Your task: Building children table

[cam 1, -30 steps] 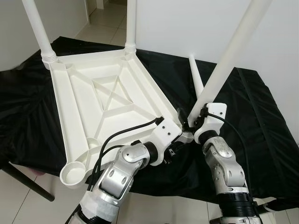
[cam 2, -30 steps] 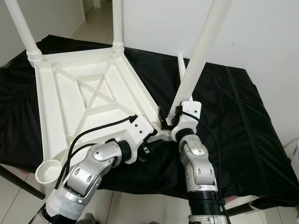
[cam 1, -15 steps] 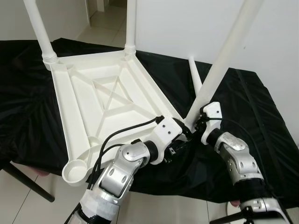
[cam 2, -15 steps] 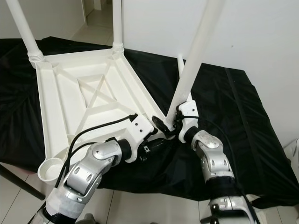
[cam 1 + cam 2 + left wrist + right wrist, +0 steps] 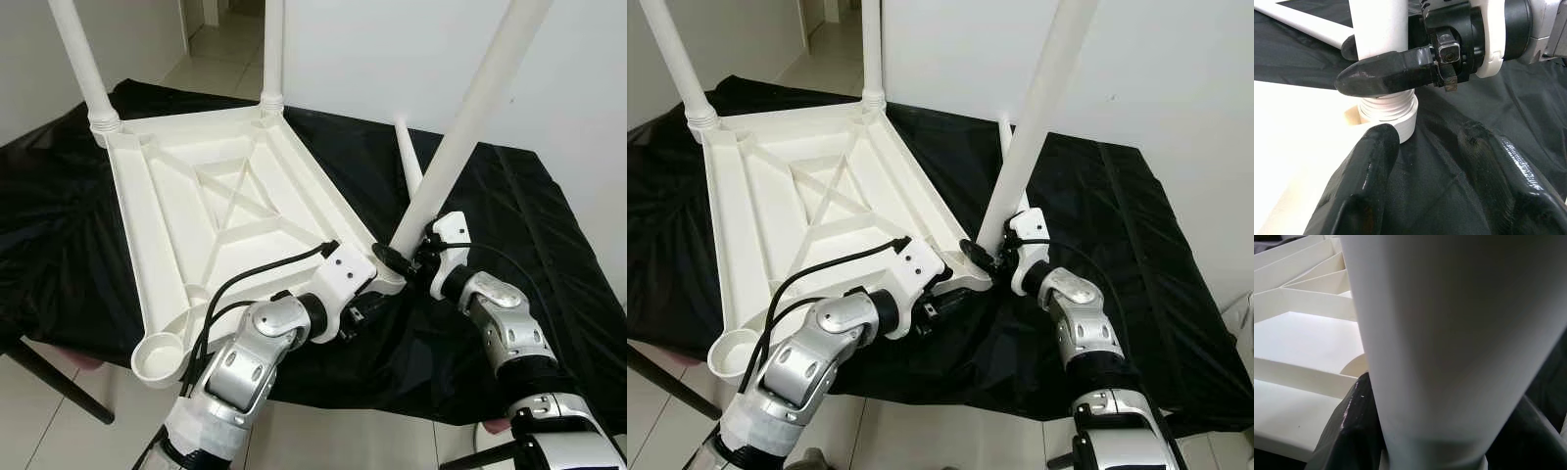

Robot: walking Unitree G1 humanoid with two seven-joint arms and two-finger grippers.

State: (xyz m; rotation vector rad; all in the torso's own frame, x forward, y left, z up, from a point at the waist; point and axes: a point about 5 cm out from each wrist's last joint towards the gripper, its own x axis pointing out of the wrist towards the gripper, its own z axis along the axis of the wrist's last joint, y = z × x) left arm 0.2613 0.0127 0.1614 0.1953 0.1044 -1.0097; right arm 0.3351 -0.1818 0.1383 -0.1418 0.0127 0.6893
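A white plastic table top (image 5: 216, 196) lies upside down on a black cloth. Two white legs (image 5: 83, 59) stand in its far corners. My right gripper (image 5: 404, 257) is shut on a third leg (image 5: 460, 127), which tilts to the right with its threaded base (image 5: 1388, 110) at the near right corner socket. In the right wrist view this leg (image 5: 1449, 333) sits between the two black fingers (image 5: 1352, 431). My left gripper (image 5: 1427, 134) is open just below that corner, with only cloth between its fingers. A fourth leg (image 5: 409, 157) lies on the cloth behind.
The near left corner socket (image 5: 159, 357) overhangs the front edge of the cloth-covered support (image 5: 529, 225). A dark support leg (image 5: 49, 382) stands on the tiled floor at the lower left. A white wall rises close behind.
My right forearm has swung out to the right and its wrist has turned around the leg. The leg's base stays at the corner. The left gripper has hardly moved.
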